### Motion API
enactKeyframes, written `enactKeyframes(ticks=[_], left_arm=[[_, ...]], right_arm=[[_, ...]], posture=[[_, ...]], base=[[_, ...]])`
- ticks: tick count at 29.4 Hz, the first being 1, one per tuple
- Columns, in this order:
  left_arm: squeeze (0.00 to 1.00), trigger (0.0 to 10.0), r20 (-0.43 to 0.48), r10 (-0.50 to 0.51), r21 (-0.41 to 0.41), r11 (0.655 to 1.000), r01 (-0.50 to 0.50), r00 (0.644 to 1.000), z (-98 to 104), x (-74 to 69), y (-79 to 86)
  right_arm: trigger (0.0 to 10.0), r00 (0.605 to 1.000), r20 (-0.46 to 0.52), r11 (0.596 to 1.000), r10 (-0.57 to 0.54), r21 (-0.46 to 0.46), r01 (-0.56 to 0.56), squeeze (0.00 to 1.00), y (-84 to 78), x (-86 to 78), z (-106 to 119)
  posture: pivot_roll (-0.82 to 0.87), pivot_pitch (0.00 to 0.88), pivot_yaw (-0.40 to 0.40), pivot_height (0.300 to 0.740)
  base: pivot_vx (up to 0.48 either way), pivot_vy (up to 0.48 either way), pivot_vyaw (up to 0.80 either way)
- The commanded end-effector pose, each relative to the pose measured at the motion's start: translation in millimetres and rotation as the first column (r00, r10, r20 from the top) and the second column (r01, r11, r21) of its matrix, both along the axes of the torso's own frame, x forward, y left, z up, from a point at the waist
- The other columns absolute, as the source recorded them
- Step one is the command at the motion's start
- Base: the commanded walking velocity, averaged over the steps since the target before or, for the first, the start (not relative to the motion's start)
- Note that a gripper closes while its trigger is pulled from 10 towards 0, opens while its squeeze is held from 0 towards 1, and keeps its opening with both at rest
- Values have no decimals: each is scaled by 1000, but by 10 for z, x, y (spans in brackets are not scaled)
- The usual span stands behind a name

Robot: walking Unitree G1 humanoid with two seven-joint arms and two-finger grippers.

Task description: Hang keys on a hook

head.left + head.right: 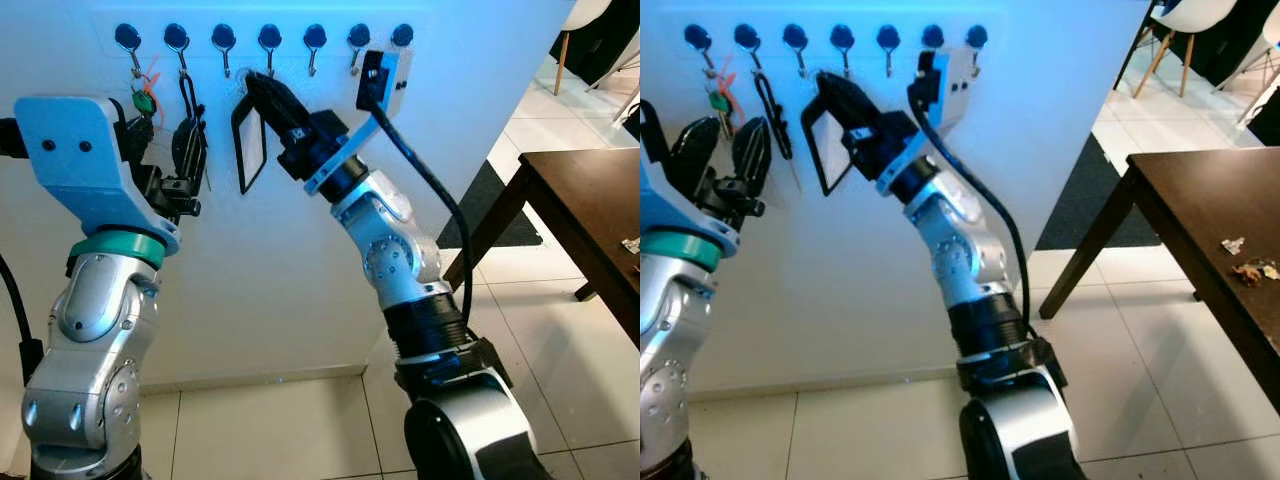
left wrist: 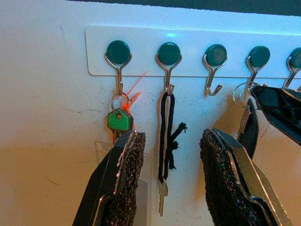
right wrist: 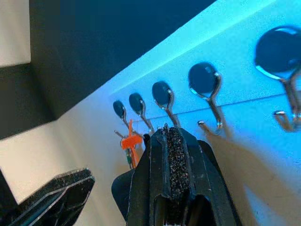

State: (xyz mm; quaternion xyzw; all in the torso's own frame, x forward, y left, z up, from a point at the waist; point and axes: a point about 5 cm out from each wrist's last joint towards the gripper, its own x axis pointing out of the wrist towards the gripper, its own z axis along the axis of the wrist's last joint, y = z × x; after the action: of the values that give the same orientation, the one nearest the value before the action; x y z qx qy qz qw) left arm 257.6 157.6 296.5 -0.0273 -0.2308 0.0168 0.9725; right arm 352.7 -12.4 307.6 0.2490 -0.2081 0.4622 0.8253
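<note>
Seven dark-knobbed wire hooks (image 1: 268,45) sit in a row on a white wall-mounted rack (image 2: 146,52). 1st hook from the robot's left holds a green-headed key (image 2: 118,120) w/ an orange tag (image 2: 133,96); 2nd holds a black cord (image 2: 165,136) w/ a silver key (image 2: 162,195) dangling at its end; 3rd is bare. Right gripper (image 1: 262,88) is up at the 4th hook, fingers pressed together on a key ring (image 2: 242,91) that sits at that hook; a black-framed tag (image 1: 248,148) hangs below it against the wall. Left gripper (image 2: 171,174) is unclenched, fingers spread wide, just in front of the wall below hooks 1–3, grasping nothing. Dark wooden table (image 1: 1215,230) stands on pale floor tiles (image 1: 1160,390) to the robot's right.
</note>
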Motion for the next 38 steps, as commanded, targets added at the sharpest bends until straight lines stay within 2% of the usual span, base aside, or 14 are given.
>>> enactKeyframes(ticks=[1, 6, 14, 24, 38], left_arm=[[0, 10000, 3, -7, 1, 1000, 7, 1000, 4, -7, -1], [0, 10000, 4, -7, 1, 1000, 7, 1000, 7, -7, -1], [0, 10000, 6, -5, 1, 1000, 5, 1000, 11, -14, -4], [0, 10000, 6, -1, 1, 1000, 1, 1000, 9, -25, 1], [0, 10000, 4, -4, 2, 1000, 4, 1000, 8, -16, 4]], right_arm=[[10000, 997, -41, 996, 68, 54, -66, 0, 203, -58, -18], [10000, 997, -32, 996, 73, 43, -72, 0, 197, -26, 12], [10000, 990, 13, 990, 143, 7, -144, 0, 259, -46, 81], [10000, 983, 7, 983, 184, 30, -184, 0, 279, -79, 87], [10000, 988, -38, 987, 147, 68, -144, 0, 201, -7, 22]], posture=[[57, 77, 73, 740], [58, 77, 74, 740], [64, 79, 68, 740], [65, 80, 67, 740], [65, 80, 72, 740]], base=[[0, 0, 0], [0, 0, 0], [0, 0, 0], [0, 0, 0], [0, 0, 0]])
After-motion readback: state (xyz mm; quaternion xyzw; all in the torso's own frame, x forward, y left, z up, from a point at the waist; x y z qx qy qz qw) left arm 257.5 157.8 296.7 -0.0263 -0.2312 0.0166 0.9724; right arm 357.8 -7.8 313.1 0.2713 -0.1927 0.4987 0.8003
